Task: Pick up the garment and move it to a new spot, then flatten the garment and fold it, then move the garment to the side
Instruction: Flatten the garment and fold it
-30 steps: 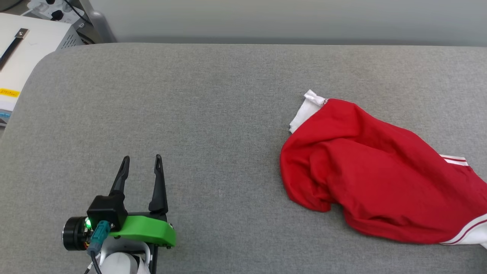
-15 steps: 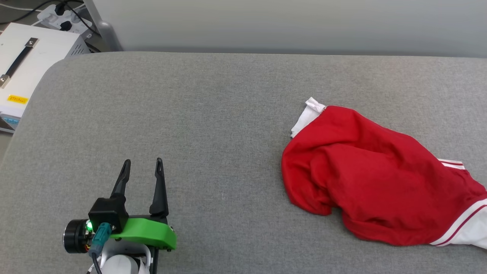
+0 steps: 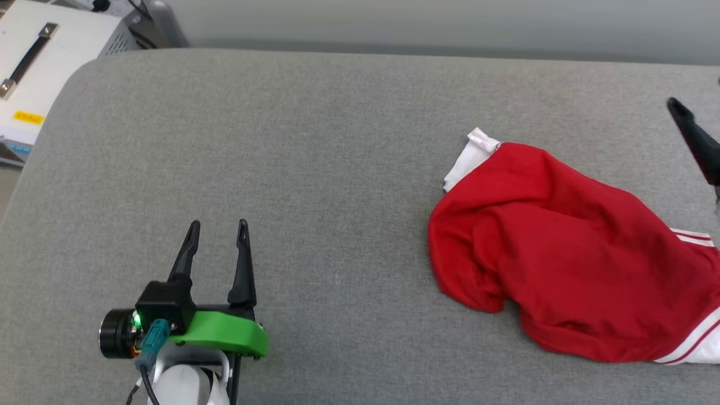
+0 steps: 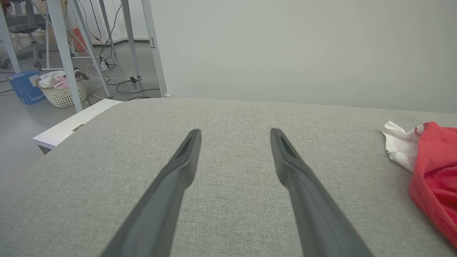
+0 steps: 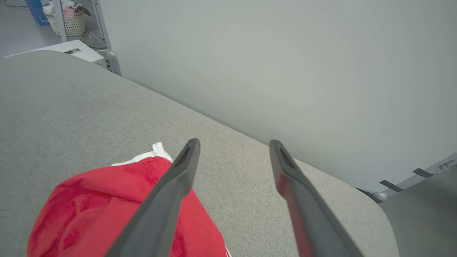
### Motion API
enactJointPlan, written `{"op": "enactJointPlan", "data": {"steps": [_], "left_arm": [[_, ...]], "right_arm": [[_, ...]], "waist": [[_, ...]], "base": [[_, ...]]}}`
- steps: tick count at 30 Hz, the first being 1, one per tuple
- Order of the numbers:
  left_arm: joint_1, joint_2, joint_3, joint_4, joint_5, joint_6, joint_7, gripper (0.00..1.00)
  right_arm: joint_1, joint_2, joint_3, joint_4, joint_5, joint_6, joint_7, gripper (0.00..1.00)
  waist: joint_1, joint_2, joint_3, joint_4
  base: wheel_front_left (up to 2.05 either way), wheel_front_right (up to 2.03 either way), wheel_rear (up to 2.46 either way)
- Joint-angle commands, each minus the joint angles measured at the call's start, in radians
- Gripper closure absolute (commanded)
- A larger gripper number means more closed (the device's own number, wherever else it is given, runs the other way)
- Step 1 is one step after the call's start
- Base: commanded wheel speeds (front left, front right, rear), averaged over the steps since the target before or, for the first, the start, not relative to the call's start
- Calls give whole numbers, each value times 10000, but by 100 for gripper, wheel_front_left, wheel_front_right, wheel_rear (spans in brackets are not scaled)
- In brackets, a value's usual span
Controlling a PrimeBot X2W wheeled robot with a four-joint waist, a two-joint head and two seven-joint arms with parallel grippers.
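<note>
Head view first: over in the right half, spotting the garment (image 3: 574,253) heaped on the grey cushion (image 3: 337,140). Stretched on a diagonal from upper left to lower right, with the white sleeve tip aimed upper left and striped trim at the lower right edge. Down at lower left, catching the left gripper (image 3: 218,225), splayed and empty, well apart from the cloth. At the right edge, just one dark finger (image 3: 693,135) of the other arm. On to the left wrist: prongs spread over bare grey, red and white peeking in at the right edge. Over to the right wrist: finding the right gripper (image 5: 232,142) parted wide, clasping nothing, red heap at lower left, white tip pointing up-frame.
</note>
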Motion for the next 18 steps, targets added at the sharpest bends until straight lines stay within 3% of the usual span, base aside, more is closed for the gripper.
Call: {"op": "enactJointPlan", "data": {"steps": [1, 11, 18], "left_arm": [[-255, -37, -64, -64, -33, 93, -57, 0], [-1047, -37, -480, -382, -332, 242, -57, 0], [-1567, -37, -775, -603, -607, 413, -57, 0]], "right_arm": [[-540, -155, 429, 60, 80, -7, 372, 0], [-3962, -451, 4361, 1980, 1182, -7, 4307, 0], [-5465, 10, 6053, 3528, 1346, -7, 5000, 0]], "waist": [[0, -1, 353, 235], [0, -1, 1523, 863], [0, -1, 2275, 1278]], "base": [[0, 0, 0], [0, 0, 0], [0, 0, 0]]}}
